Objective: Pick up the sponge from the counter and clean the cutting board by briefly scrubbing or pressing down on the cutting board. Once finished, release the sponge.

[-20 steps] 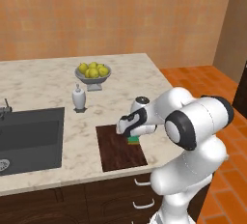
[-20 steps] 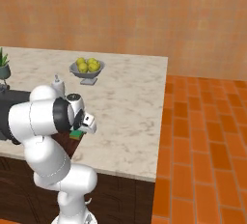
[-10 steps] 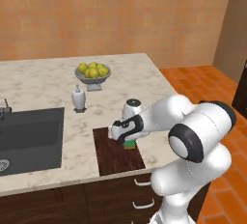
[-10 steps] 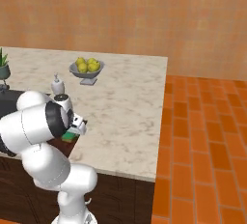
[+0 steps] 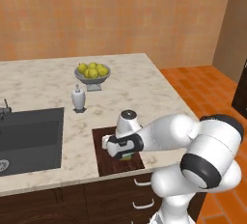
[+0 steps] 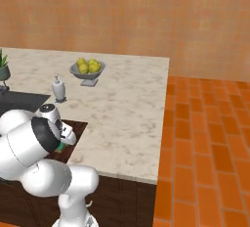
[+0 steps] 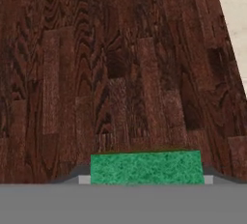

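So the fingers are pinching the sponge (image 7: pixel 145 168) from either side, with just the green top poking out between the gripper (image 7: pixel 144 179) tips in the hand view, and the yellow layer isn't visible from there. Right past it there's dark wood grain everywhere, so the sponge is sitting low over the cutting board (image 7: pixel 111 68), looks like it's pressed onto it or nearly so, though I can't say for sure there's contact. From the left base view the gripper (image 5: pixel 121 151) is tucked down over the near part of the cutting board (image 5: pixel 103 162), with a bit of green at its underside, which makes sense if you want to push down and scrub. The board lies at the front edge of the counter (image 5: pixel 43 80), just beside the sink (image 5: pixel 29 138). Further back are a soap dispenser (image 5: pixel 78 97) and a fruit bowl (image 5: pixel 92 72), well clear of the action. My guess: mid-scrub, release still to come.
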